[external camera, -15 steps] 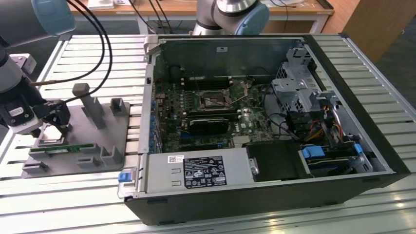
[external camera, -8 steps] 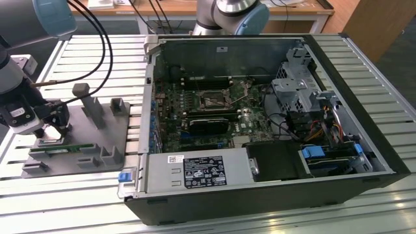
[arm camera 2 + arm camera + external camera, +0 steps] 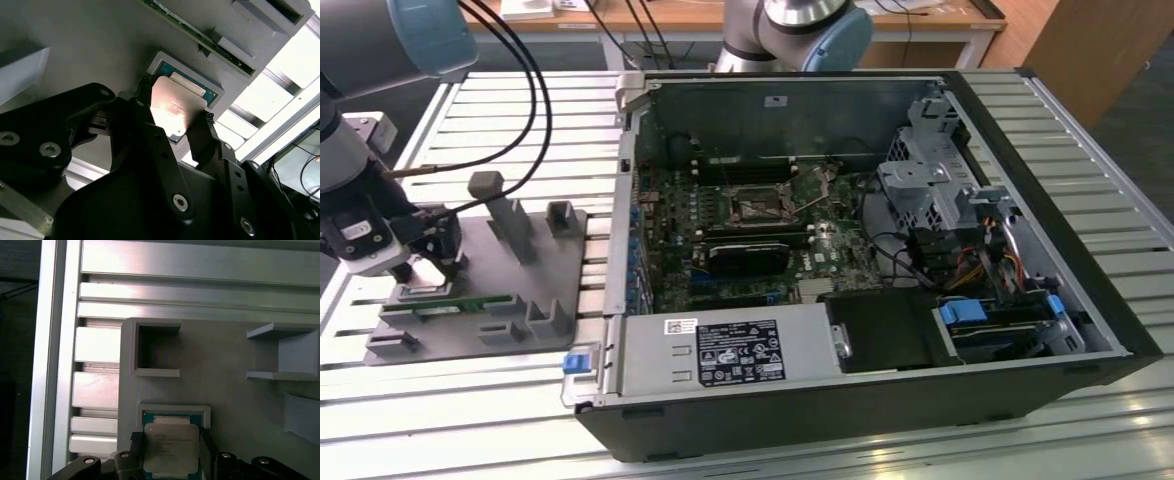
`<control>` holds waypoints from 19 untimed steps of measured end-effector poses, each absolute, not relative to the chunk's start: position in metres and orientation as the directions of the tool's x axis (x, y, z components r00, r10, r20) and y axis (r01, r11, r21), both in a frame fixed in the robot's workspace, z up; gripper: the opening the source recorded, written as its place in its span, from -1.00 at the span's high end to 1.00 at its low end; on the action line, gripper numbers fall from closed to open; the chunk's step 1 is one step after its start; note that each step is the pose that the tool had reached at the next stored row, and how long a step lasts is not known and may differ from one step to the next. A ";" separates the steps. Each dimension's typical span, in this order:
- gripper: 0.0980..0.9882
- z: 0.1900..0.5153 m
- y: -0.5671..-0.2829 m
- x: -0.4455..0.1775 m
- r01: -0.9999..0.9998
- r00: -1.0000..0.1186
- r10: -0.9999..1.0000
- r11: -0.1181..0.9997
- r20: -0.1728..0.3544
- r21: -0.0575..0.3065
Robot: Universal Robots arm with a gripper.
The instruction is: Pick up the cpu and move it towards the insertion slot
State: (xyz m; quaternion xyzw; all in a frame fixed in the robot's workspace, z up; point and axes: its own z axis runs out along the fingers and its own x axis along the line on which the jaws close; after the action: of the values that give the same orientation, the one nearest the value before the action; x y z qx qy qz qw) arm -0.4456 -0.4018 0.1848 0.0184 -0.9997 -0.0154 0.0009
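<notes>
The tool (image 3: 427, 265) is hanging over the grey holder block (image 3: 520, 300), at the end of the block that faces away from the open computer case (image 3: 1014, 120). In the second wrist view its dark fingers (image 3: 202, 137) are pressing on two opposite edges of the cpu (image 3: 175, 112), so I am judging it to be pinching the chip rather than merely straddling it. The cpu is sitting in, or just above, the pale-rimmed square pocket (image 3: 172, 409) of the holder block. Its shiny top is looking slightly tipped against the pocket's frame, which suggests it is coming free. Being square, the chip is offering no long axis, and the grip is running straight across it.

The relation that matters is sideways. The insertion slot (image 3: 758, 205) is lying well apart from the holder block, toward the exterior view's right, down inside the computer case on the board. The case wall nearest the holder block is standing between the two. A green memory stick (image 3: 447, 305) is lying on the holder block just beside the pocket, and the holder block and the case are both resting on the slatted worktop (image 3: 494, 110).
</notes>
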 end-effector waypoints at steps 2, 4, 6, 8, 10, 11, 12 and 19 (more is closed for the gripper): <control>0.02 0.185 -0.402 -0.445 -0.037 -0.999 -0.037 0.999 0.001 0.031; 0.02 0.187 -0.402 -0.445 -0.037 -0.999 -0.037 0.999 0.001 0.031; 0.02 0.191 -0.402 -0.446 -0.037 -0.999 -0.037 0.999 0.001 0.031; 0.02 0.195 -0.402 -0.446 -0.037 -0.999 -0.037 0.999 0.001 0.031; 0.02 0.198 -0.402 -0.446 -0.037 -0.999 -0.037 0.999 0.001 0.031; 0.02 0.199 -0.402 -0.446 -0.037 -0.999 -0.037 0.999 0.001 0.031; 0.02 0.199 -0.402 -0.445 -0.037 -0.999 -0.037 0.999 0.001 0.031; 0.02 0.201 -0.402 -0.446 -0.037 -0.999 -0.037 0.999 0.002 0.031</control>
State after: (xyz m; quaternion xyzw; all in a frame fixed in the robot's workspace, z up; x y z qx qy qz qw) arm -0.4458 -0.4019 0.2008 0.0184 -0.9997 -0.0157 0.0011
